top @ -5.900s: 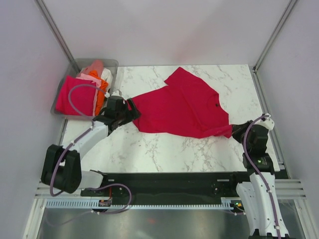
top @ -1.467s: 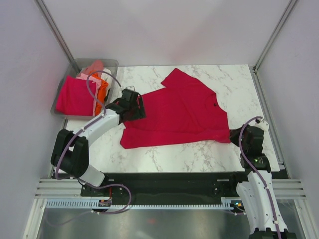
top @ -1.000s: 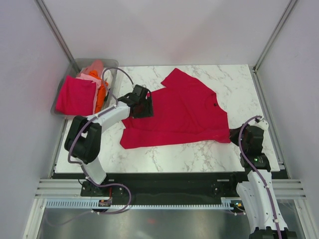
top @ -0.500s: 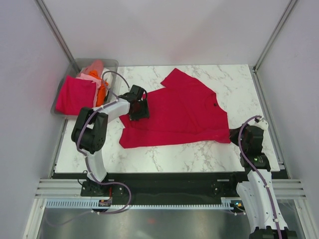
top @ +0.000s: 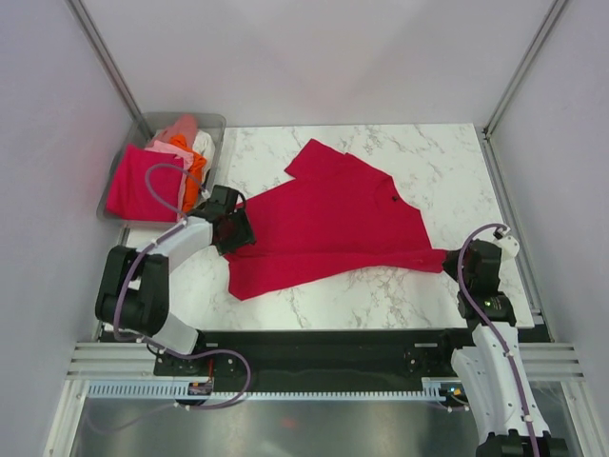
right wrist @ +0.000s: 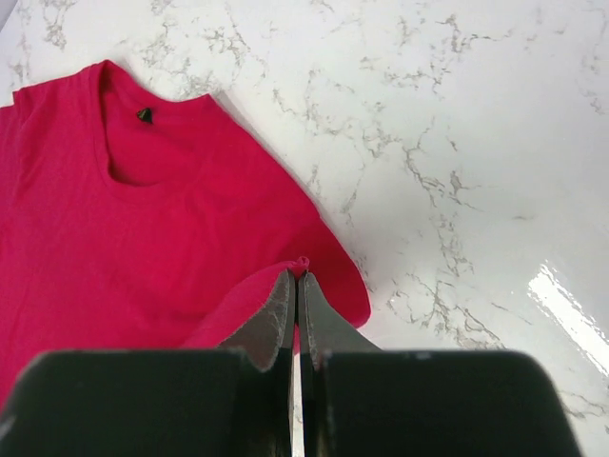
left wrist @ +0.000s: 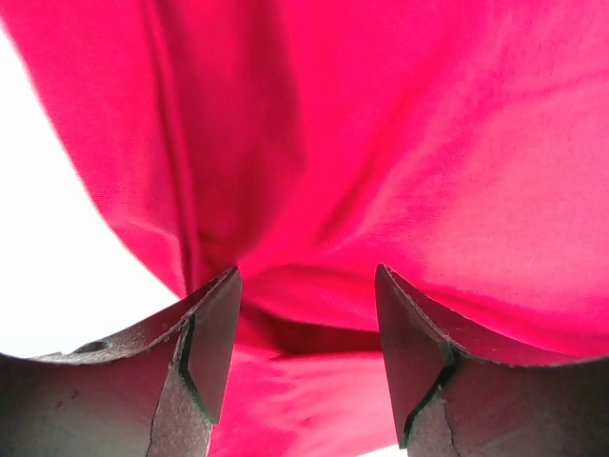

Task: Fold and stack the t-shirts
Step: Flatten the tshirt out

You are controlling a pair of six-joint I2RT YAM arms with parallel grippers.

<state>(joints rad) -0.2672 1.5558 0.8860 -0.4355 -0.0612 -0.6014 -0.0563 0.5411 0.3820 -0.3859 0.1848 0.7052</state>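
A crimson t-shirt [top: 328,228] is lying spread mid-table. The right gripper [right wrist: 296,286] is pinching its near-right sleeve; the left gripper [left wrist: 304,324] is straddling its left hem, unclenched. Pulling evenly apart should flatten it.

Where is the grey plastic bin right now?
In the top view the grey bin sits at the table's far-left corner, holding folded shirts, just beyond the left claw.

A white marble-veined desk [top: 381,295] fills the centre of the frame, glossy under bright light. Plain pale walls [top: 314,57] enclose it, with metal corner posts [top: 107,59] at upper left and right.
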